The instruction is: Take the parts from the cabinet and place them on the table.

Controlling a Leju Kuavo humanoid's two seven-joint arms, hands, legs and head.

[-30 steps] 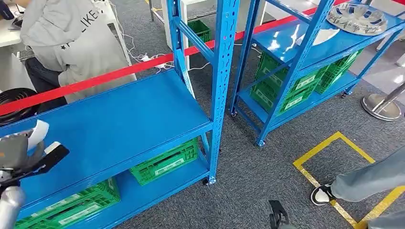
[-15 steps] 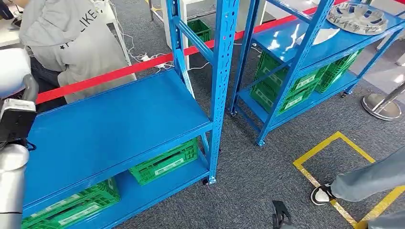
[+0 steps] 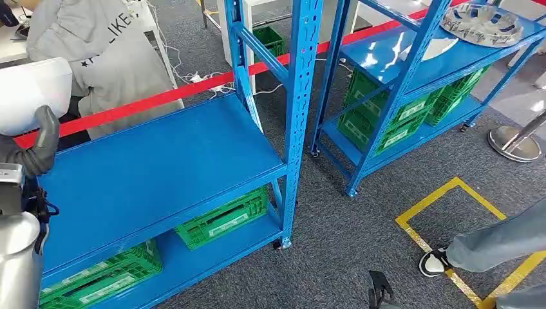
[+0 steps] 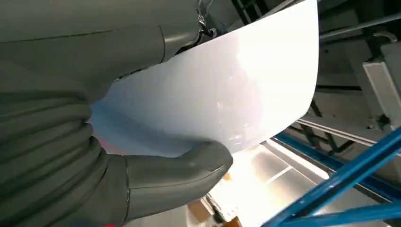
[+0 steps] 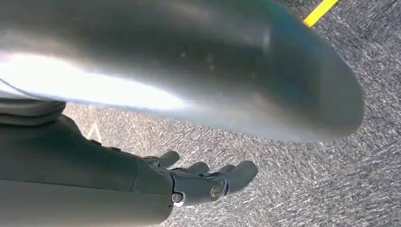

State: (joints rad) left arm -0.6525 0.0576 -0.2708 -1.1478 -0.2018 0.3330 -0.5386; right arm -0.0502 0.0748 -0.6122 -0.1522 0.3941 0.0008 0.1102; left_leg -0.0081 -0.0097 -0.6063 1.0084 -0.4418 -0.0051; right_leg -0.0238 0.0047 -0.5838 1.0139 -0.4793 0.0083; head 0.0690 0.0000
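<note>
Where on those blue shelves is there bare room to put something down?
The near shelf is bare blue between the red tape and its front edge. Below it, green crates crowd the bottom level. The far shelf has room beside the silver part.

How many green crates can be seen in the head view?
At least 6: two under the near rack's blue shelf, at and; one behind its post; three or so stacked in the far rack. Stacking hides boundaries.
</note>
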